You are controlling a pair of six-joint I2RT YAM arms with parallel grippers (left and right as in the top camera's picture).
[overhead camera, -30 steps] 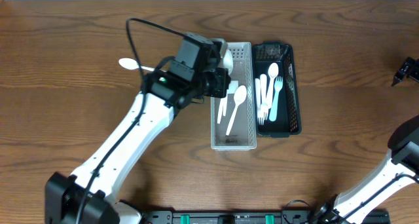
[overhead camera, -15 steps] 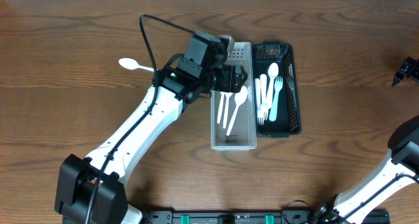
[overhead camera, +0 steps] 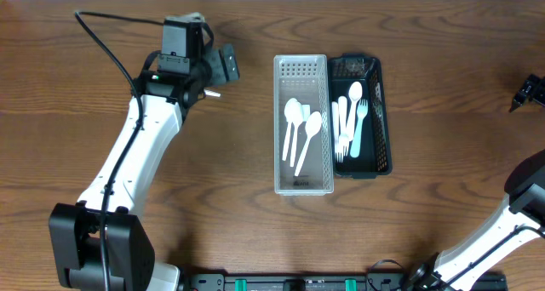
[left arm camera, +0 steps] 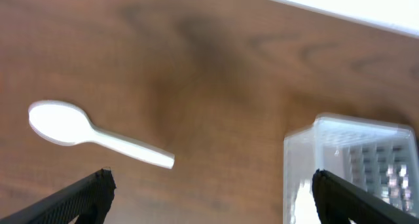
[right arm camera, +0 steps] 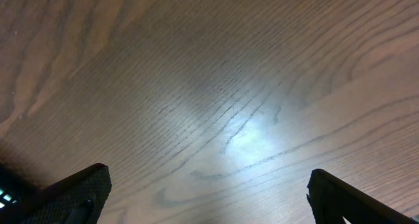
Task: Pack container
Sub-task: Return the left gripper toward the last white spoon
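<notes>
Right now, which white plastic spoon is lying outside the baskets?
The white plastic spoon lying alone on the brown wooden table, seen by the left wrist camera. All other utensils lie inside the white slotted basket or the black basket.

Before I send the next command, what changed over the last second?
The left hand opened over the white basket, leaving a spoon in it beside the others. It then swung away left to above the loose spoon on the table. The right hand, both baskets and the forks in the dark basket stayed put.
</notes>
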